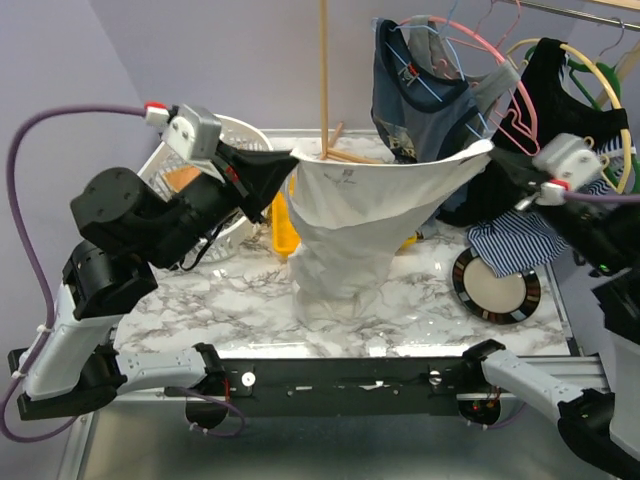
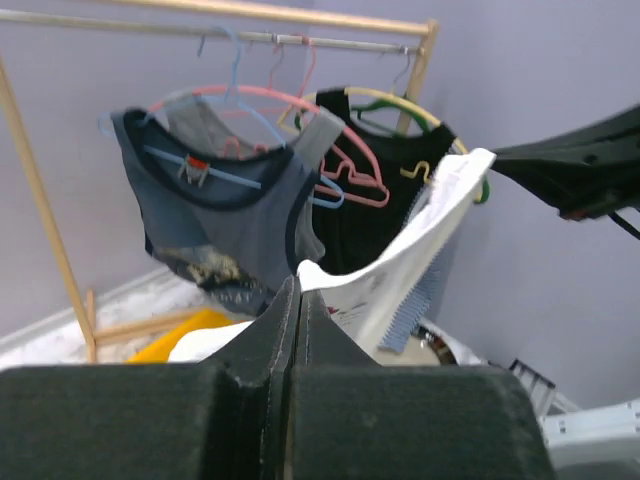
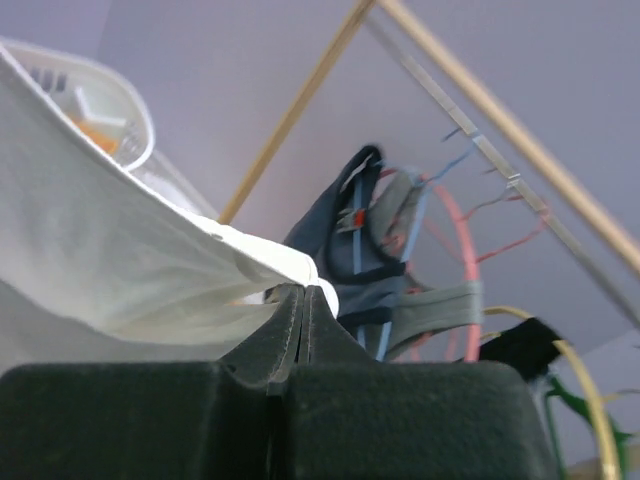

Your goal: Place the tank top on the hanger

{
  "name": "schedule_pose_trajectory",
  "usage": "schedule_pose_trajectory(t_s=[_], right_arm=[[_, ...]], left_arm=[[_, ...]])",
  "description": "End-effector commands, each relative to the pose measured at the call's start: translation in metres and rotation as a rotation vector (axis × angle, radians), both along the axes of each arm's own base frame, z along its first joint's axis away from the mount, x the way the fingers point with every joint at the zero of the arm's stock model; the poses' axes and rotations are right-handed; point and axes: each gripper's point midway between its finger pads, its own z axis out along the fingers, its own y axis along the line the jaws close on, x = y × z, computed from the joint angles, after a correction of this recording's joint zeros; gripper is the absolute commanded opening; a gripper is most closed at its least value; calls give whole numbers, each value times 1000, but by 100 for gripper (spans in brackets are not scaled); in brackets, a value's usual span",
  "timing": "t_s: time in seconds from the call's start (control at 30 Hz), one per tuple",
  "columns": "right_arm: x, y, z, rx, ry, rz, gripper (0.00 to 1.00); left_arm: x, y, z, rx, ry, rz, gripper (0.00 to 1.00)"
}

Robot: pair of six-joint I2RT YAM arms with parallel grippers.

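Observation:
The off-white tank top (image 1: 350,220) hangs stretched between my two grippers above the marble table, its lower part bunched on the table top. My left gripper (image 1: 290,165) is shut on its left upper edge; the cloth (image 2: 400,270) shows past the closed tips (image 2: 298,285). My right gripper (image 1: 490,152) is shut on the right upper edge, with fabric (image 3: 100,230) running out from the closed tips (image 3: 303,292). The slim pink wire hanger (image 2: 300,60) hangs on the rail behind, among other hangers (image 3: 510,243), mostly hidden.
On the rail hang a blue-grey printed shirt (image 1: 410,110) on a light blue hanger (image 1: 515,85), a black top (image 1: 560,90) and a yellow hanger (image 1: 610,80). A white basket (image 1: 240,135), yellow tray (image 1: 283,225) and round disc (image 1: 497,285) sit on the table; a striped cloth hangs from the rail. A wooden pole (image 1: 324,70) stands behind.

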Motion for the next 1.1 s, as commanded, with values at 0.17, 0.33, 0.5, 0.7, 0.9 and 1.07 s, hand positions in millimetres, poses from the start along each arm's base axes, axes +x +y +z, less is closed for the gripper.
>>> schedule_pose_trajectory(t_s=[0.17,0.33,0.5,0.7,0.9,1.07], right_arm=[[-47,-44,62,93,-145,-126,1],[-24,-35,25,78,-49,-121,1],[14,-15,-64,51,159,-101,1],[50,10,-237,-58,529,-66,1],[51,26,-339,-135,801,-1,1],[51,36,-371,-168,932,47,3]], left_arm=[[-4,-11,103,-125,-190,-49,0],[15,-19,78,-69,-169,18,0],[43,-30,-2,47,-65,118,0],[60,-51,-169,193,199,129,0],[66,-52,-309,235,453,164,0],[79,-41,-367,291,587,224,0]])
